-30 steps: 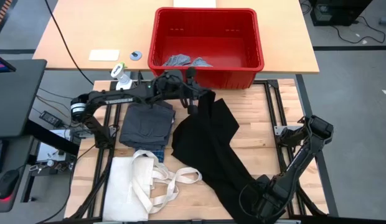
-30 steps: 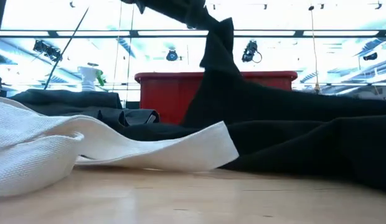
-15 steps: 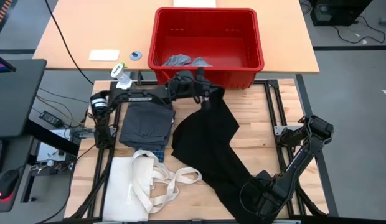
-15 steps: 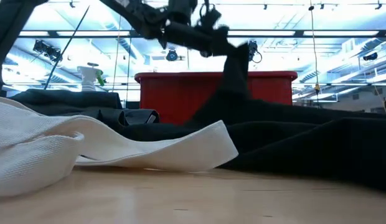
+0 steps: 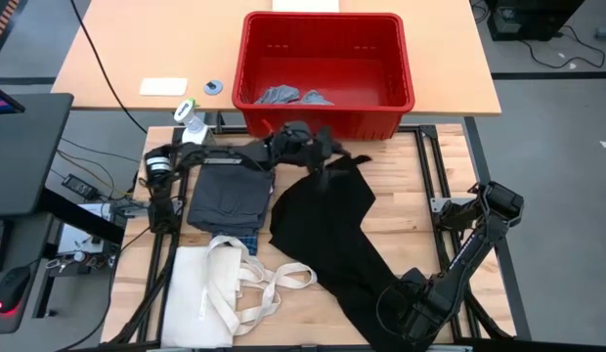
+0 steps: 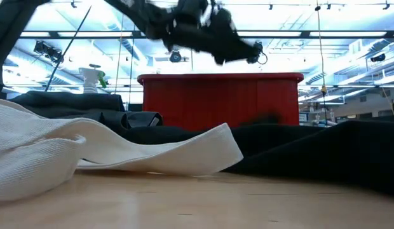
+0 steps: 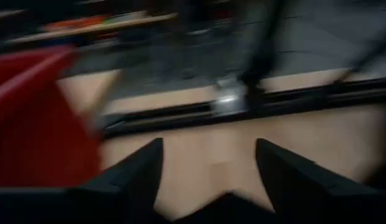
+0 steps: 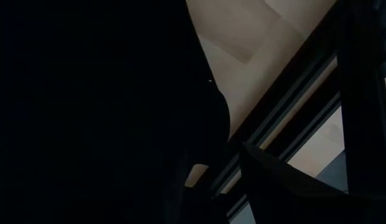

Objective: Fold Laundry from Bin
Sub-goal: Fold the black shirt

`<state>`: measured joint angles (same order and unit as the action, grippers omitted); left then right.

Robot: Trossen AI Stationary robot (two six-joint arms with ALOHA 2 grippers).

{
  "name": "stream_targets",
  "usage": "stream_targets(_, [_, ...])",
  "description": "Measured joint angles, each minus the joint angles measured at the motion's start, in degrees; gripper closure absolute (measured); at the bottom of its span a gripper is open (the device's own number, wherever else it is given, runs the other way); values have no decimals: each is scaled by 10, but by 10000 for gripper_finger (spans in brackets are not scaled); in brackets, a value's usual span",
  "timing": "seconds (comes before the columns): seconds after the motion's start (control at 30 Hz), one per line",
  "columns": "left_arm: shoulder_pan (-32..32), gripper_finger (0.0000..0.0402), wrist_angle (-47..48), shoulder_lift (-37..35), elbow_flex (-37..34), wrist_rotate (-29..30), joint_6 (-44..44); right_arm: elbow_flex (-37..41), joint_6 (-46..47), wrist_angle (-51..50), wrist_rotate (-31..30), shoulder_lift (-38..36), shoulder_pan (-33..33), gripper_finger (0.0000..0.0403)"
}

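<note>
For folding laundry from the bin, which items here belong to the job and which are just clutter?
Job:
- red bin
- black garment
- dark grey piece
- light grey pieces in the bin
- left gripper, open above the black garment

Lying about:
- canvas tote bag
- spray bottle

Black piece (image 5: 327,210) out of left jaws, fallen.
</note>
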<state>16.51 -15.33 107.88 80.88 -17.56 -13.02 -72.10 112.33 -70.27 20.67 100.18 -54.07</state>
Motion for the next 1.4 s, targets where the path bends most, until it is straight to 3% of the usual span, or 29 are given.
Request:
stream_targets(0.07, [-14, 107, 6, -26, 2, -26, -11, 0, 0, -1, 0, 0, -1, 245])
stream_targets(0.27, [-47, 73, 95, -128, 2, 2, -24, 0, 0, 0, -23, 0, -4, 245])
stream_targets(0.33, [-64, 74, 150, -169, 2, 3, -21, 0, -1, 0, -72, 0, -6, 245])
stream_targets(0.43, [-102, 82, 243, -215, -9, 8, -39, 0, -16, 2, -200, 0, -7, 246])
stream_targets(0.6, [-183, 102, 262, -268, -143, 124, -42, 0, -68, 3, -322, 0, 5, 247])
stream_targets(0.73, [-232, 113, 254, -299, -261, 190, 8, 0, -108, 45, -363, 0, 22, 247])
stream_targets(0.83, [-259, 115, 253, -307, -321, 216, 77, 0, -173, 137, -377, 0, 38, 247])
stream_targets(0.93, [-277, 116, 254, -308, -354, 291, 151, 0, -248, 235, -421, 0, 53, 247])
stream_targets(1.1, [-300, 116, 264, -308, -402, 427, 190, 0, -441, 346, -597, 0, 68, 247])
stream_targets(1.2, [-303, 116, 262, -308, -431, 436, 181, 0, -526, 387, -657, 0, 83, 247])
stream_targets(1.4, [-285, 116, 173, -308, -487, 459, 146, 0, -662, 483, -699, 0, 130, 247])
